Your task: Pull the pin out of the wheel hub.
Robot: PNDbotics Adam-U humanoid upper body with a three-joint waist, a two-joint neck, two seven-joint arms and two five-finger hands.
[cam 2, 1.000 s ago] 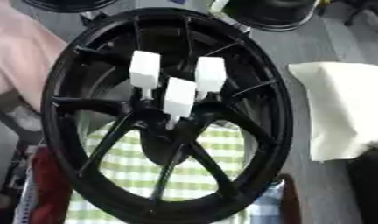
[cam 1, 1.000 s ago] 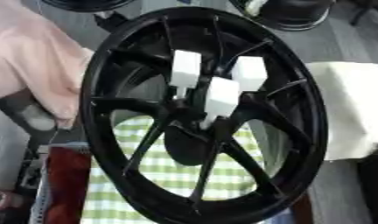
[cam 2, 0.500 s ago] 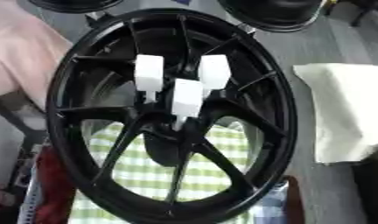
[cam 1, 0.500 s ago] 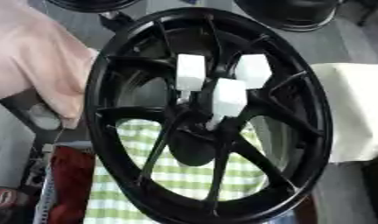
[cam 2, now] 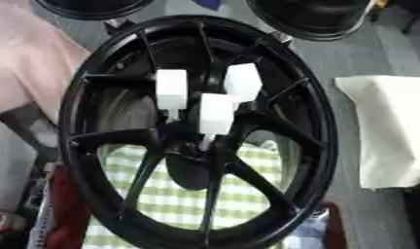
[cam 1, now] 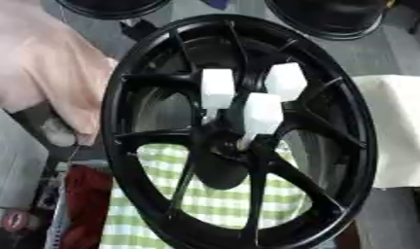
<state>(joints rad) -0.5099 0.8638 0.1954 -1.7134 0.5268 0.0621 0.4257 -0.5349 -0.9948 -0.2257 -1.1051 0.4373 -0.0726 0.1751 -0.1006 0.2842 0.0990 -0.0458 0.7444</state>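
Two hands belong to this robot, but neither one shows, so I cannot tell if the fingers are apart or together, and I cannot say how near they are to anything. Far on the left lies a pink cloth (cam 1: 43,73), and under its edge is a dark shape with a pale patch (cam 1: 47,129) that I cannot make out. It sits just beside the rim of the wheel hub (cam 1: 349,121). The big black hub lies flat and fills the middle. Three white pins stick out near its centre: the left pin (cam 1: 218,90), the middle pin (cam 1: 263,114) a bit lower, and the right pin (cam 1: 286,80) a bit higher. All three look like they are in their holes, so I think the pulling has not begun and the job is at the reaching step. Behind the spokes is a green checked cloth (cam 1: 222,199). On the right, apart from the hub, lies a white cloth (cam 1: 400,131). Next, I think a hand must come to one pin, put fingers on one side and the thumb on the other, close on the white block, and pull straight out, away from the hub.
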